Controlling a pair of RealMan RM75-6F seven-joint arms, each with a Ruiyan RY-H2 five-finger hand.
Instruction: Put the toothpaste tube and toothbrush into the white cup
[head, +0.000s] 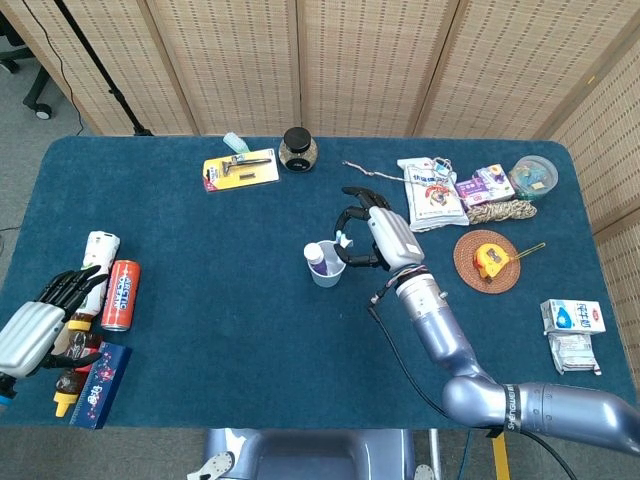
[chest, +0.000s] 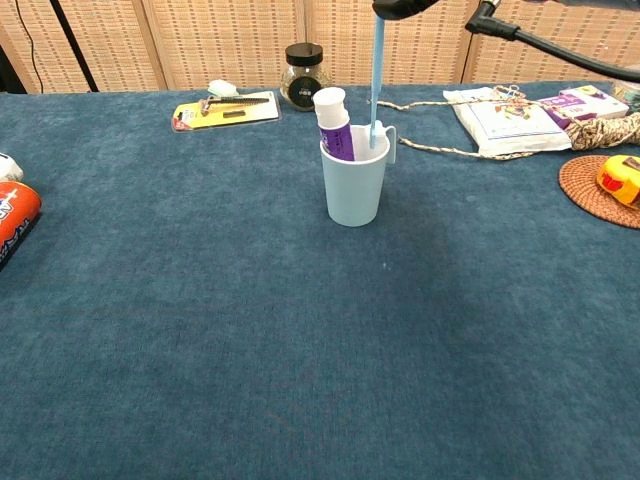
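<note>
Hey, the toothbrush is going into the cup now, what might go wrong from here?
The light blue toothbrush, held by the right robot hand, hangs upright with its lower end at the rim of the small white plastic cup. If it catches the rim, the light cup may tip. The white and purple toothpaste tube already leans inside, so it might be knocked or crowd the brush. Released early, the brush could fall onto the blue table.

My right hand has a pale grey back plate and black fingers. Its arm is glossy blue-grey metal in rounded segments, with a black cable along the forearm. My left hand looks the same.
</note>
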